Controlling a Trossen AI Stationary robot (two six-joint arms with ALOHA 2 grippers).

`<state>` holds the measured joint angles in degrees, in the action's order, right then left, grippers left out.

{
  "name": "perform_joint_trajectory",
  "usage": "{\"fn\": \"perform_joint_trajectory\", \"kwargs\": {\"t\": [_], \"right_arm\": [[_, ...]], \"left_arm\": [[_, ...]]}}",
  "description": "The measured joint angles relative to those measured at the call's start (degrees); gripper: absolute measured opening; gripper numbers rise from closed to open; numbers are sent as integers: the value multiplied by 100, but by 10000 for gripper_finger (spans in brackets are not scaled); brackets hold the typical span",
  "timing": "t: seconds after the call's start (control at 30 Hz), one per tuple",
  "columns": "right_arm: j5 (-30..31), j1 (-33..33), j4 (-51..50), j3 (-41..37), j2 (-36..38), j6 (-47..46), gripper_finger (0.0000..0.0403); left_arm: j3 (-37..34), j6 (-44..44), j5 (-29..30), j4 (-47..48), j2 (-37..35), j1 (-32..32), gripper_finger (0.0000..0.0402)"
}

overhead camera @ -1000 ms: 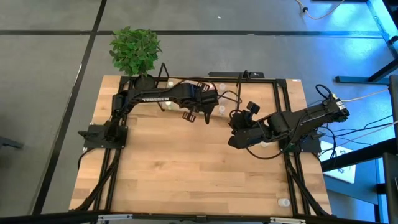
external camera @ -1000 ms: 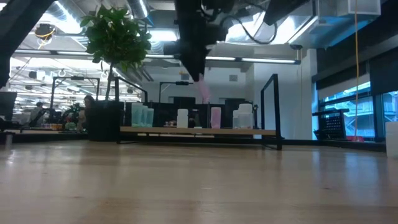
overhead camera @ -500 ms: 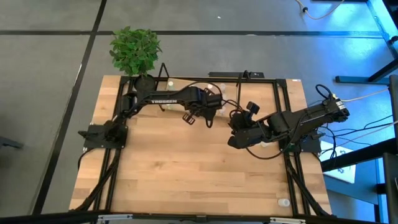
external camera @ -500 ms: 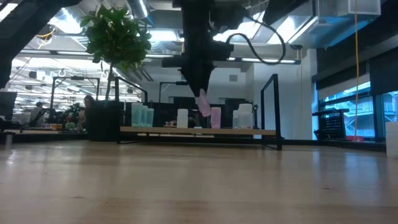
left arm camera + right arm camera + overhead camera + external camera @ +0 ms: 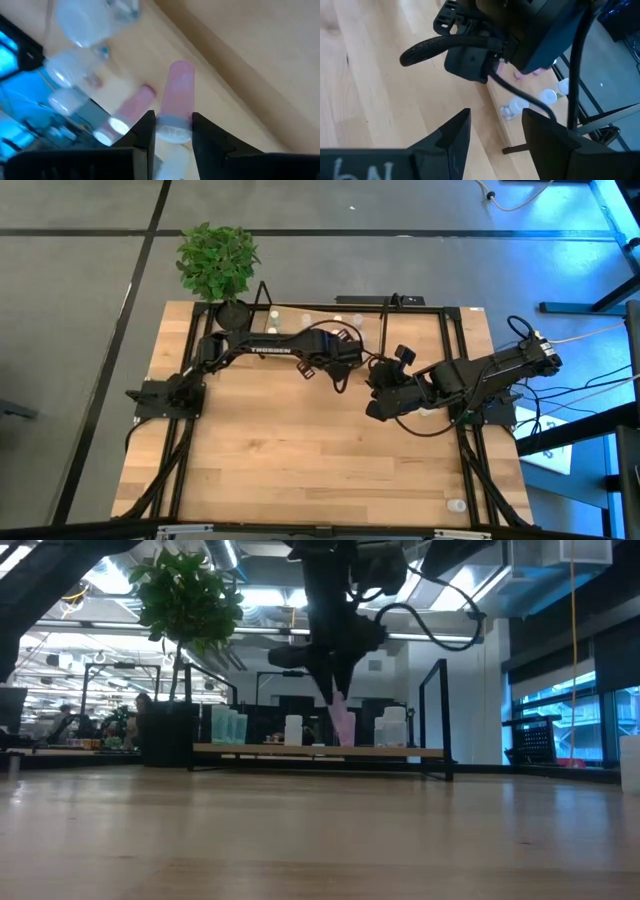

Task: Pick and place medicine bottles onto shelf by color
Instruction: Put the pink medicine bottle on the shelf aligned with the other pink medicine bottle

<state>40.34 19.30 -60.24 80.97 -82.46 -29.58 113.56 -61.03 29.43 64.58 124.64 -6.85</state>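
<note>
the bench (image 5: 300, 450) is a big pale wooden top, mostly bare over its near half. along its far edge lies the shelf (image 5: 320, 751), a light board in a thin black wire frame with upright ends. at the far left corner stands a green potted plant (image 5: 217, 262).

the left arm (image 5: 262, 345) reaches from the left edge across to the middle of the shelf. the right arm (image 5: 480, 375) comes in from the right edge and waits over the bench just short of the shelf, near the left one.

the left claw (image 5: 172, 131) hangs above the shelf board, nipped narrowly on a pink bottle (image 5: 176, 100) by its capped end; in the level view that bottle (image 5: 342, 720) points down, slightly tilted, over the middle of the shelf. the right claw (image 5: 492, 132) holds nothing, its fingers standing apart.

on the shelf, in the level view, pale green bottles (image 5: 228, 726) stand toward the left end, a white bottle (image 5: 293, 730) left of the middle, and clear or white bottles (image 5: 393, 727) toward the right end. the left wrist view shows another pink bottle (image 5: 131, 107) just beside the held one, and a cluster of clear bottles (image 5: 75, 65) past it. whether the held bottle touches the board, i cannot tell. one small pale bottle (image 5: 456, 505) sits near the near right corner of the bench
</note>
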Motion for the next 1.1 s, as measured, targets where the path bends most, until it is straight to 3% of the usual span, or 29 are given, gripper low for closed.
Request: {"fn": "perform_joint_trajectory", "kwargs": {"t": [0.6, 1.1], "right_arm": [[1, -1, 93, 0, 2, -1, 181], [1, -1, 95, 0, 4, -3, 181]], "left_arm": [[9, -2008, 376, -361, 338, 10, 82], [3, -2468, 428, -564, 341, 17, 86]]}}
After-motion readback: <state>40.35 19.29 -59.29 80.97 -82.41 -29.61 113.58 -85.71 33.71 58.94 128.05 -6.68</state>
